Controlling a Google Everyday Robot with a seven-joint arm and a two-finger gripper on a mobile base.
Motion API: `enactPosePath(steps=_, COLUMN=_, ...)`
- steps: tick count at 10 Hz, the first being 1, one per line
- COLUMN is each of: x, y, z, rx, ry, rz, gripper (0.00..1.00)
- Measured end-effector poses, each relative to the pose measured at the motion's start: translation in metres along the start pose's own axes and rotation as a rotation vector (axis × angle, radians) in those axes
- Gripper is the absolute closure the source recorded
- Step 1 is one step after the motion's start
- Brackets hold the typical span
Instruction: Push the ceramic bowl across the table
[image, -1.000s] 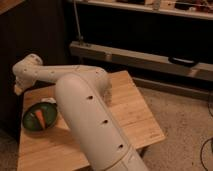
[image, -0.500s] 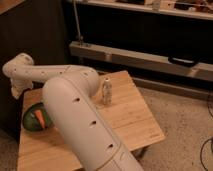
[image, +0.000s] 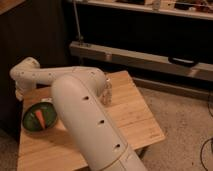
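Observation:
The ceramic bowl (image: 31, 121) is dark green and glossy, with an orange carrot-like piece (image: 39, 118) inside. It sits at the left side of the light-wood table (image: 131, 116), partly hidden by my arm. My white arm crosses the table from the lower middle to the far left. My gripper (image: 19, 93) hangs at the table's far left corner, behind and above the bowl, apart from it.
A small clear bottle (image: 106, 92) stands near the table's middle, right beside my forearm. A dark cabinet (image: 30, 35) is behind the table on the left. A low grey shelf rail (image: 145, 59) runs behind, and speckled floor (image: 185, 125) lies to the right.
My arm's far joint swung left and has come back to the right. The bottle came into view from behind the arm. The bowl has not moved.

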Motion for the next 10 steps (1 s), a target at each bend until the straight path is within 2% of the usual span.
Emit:
enactPosePath(steps=2, x=0.005, y=0.002, z=0.005, rx=-0.012, ry=-0.003, rz=0.002, gripper=0.84)
enactPosePath(steps=4, x=0.008, y=0.002, z=0.009, rx=-0.02, ry=-0.003, rz=-0.001, gripper=0.99)
enactPosePath(steps=7, x=0.024, y=0.002, z=0.024, rx=-0.015, ry=0.009, rz=-0.004, gripper=1.0)
enactPosePath(steps=10, x=0.039, y=-0.013, z=0.043, rx=0.0, ry=-0.01, rz=-0.006, gripper=1.0)
